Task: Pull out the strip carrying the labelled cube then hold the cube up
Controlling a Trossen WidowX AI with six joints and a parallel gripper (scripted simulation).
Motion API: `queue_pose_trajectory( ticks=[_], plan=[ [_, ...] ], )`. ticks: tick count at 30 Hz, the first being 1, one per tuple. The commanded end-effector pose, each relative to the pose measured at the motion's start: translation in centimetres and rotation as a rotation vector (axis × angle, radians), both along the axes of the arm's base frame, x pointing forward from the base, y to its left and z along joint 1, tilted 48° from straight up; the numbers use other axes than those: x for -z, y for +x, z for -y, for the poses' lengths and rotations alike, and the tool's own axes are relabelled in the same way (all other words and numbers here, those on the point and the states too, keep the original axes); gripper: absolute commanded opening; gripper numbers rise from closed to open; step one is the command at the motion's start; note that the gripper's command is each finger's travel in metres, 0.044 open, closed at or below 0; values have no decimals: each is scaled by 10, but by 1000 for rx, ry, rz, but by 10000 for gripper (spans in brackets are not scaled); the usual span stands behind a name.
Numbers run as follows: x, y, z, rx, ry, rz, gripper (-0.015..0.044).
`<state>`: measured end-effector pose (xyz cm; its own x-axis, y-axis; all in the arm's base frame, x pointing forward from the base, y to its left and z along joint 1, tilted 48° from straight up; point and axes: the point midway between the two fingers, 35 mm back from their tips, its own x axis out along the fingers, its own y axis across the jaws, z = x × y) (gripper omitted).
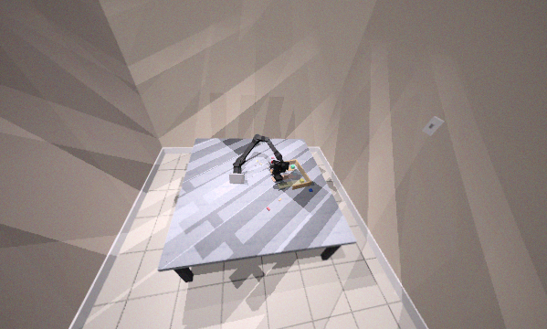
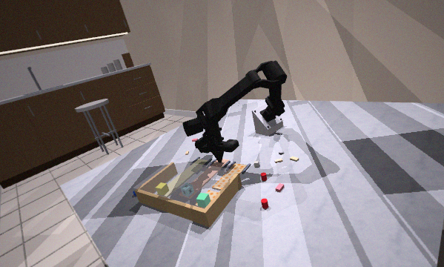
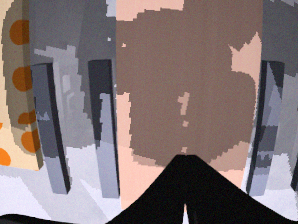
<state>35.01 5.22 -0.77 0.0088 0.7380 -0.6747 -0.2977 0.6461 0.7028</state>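
A pale blue cube [image 2: 187, 190] with a dark mark sits at the far end of the pink strip [image 2: 207, 177] [image 3: 150, 100], inside the wooden tray. A yellow cube [image 2: 161, 188] [image 1: 301, 181] is at the pale yellow strip [image 2: 189, 173]. A green cube [image 2: 203, 199] [image 1: 292, 166] stands on the orange-dotted strip [image 2: 229, 176] [image 3: 10, 145], which seems to have a break near that cube. My gripper [image 2: 220, 162] [image 3: 184, 164] is shut and empty, its tips down at the near end of the pink strip. Whether they touch it cannot be told.
The tray's wooden wall [image 2: 170, 205] [image 1: 304, 172] runs around the far side. Thin dark rails [image 3: 51, 125] [image 3: 105, 130] [image 3: 265, 125] flank the strips. Red cylinders [image 2: 264, 176] [image 2: 264, 203] and a pink block [image 2: 279, 188] lie beside the tray, with several small pieces nearer the arm's base.
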Motion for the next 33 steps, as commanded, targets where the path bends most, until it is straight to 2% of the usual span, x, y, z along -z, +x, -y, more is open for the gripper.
queue_pose_trajectory(
  ticks=[1,33],
  plan=[
    [6,-12,0,-8,-3,-14,0],
    [19,-57,10,-8,-4,-16,0]
  ],
)
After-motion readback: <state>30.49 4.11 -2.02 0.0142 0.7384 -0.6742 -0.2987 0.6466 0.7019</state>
